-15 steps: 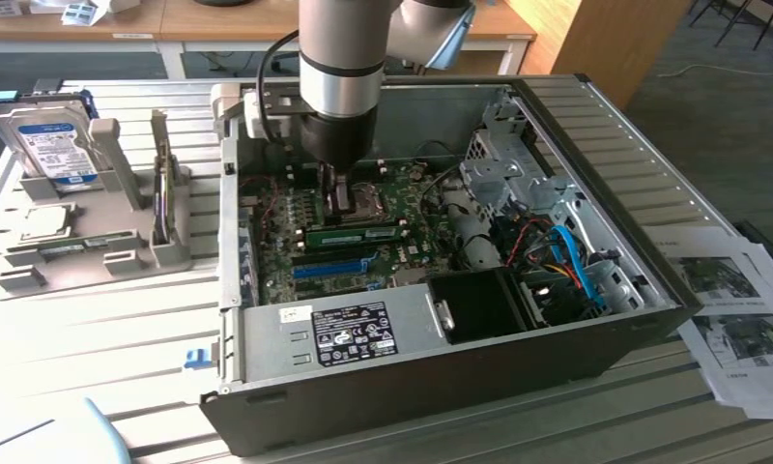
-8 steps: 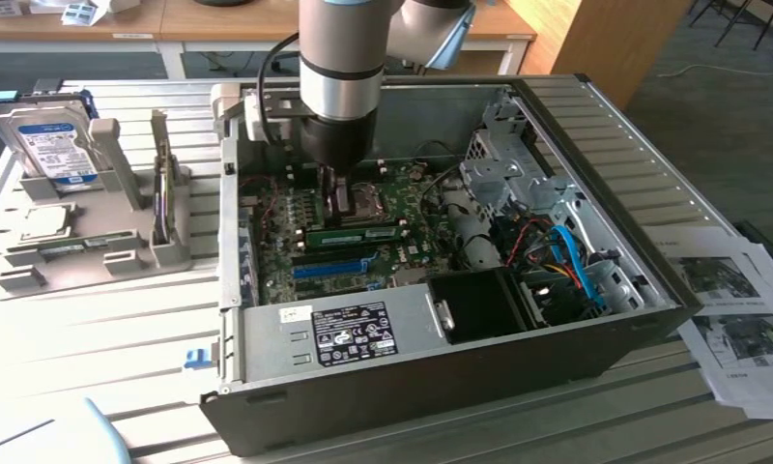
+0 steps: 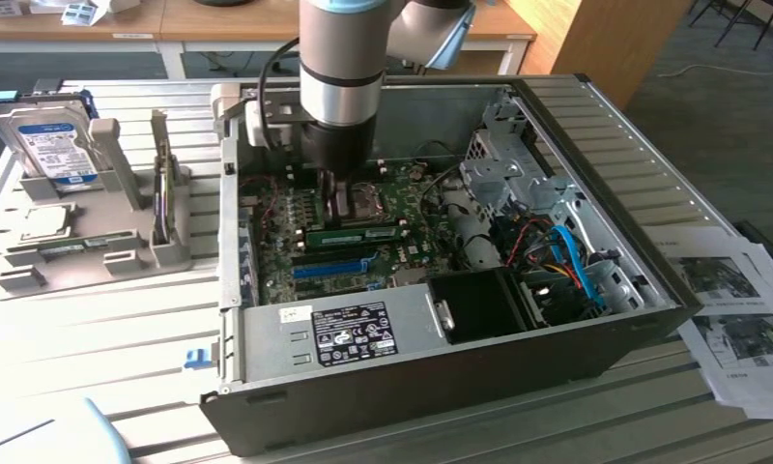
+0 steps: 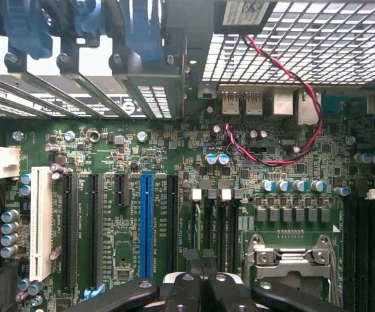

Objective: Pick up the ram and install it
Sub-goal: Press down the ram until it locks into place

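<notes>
The ram (image 3: 356, 235), a long green stick with dark chips, stands in a memory slot inside the open computer case (image 3: 618, 155), on the motherboard. My gripper (image 3: 344, 222) reaches straight down from the arm and is shut on the ram's top edge. The stick sits between the blue expansion slot (image 3: 329, 267) and the CPU socket (image 3: 360, 198), parallel to the slot. In the wrist view the black fingers (image 4: 190, 286) are pressed close together, over the board between the blue slot (image 4: 146, 221) and the CPU socket (image 4: 290, 260). The dark empty memory slots (image 4: 369, 253) lie beyond the socket.
A grey holder (image 3: 116, 242) at the exterior view's left carries a silver hard drive (image 3: 49, 145) and a CPU chip (image 3: 45, 222). The case walls, power supply (image 3: 348, 329), drive cage (image 3: 509, 164) and cables (image 3: 567, 261) hem in the board. Papers (image 3: 734, 309) lie at the right.
</notes>
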Available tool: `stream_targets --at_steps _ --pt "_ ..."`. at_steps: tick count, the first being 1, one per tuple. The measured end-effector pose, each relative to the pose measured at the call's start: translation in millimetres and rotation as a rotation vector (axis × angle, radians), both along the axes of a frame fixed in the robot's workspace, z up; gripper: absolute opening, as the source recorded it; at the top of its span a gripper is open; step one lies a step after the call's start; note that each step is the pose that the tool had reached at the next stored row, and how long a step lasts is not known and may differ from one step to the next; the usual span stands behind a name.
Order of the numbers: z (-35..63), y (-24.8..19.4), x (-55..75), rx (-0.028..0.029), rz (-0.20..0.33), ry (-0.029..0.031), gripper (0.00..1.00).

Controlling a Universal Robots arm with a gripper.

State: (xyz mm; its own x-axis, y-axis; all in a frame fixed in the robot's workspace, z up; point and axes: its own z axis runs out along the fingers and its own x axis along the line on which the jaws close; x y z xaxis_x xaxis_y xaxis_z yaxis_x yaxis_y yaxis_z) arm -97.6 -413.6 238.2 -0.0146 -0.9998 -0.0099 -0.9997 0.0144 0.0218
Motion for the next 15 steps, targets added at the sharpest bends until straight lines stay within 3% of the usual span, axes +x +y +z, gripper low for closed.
stream_targets --at_steps 9,15 --pt "-10.2 0.0 0.0 0.0001 0.0 -0.0001 0.09" --pt "-11.4 0.0 0.0 0.0 0.0 0.0 0.09"
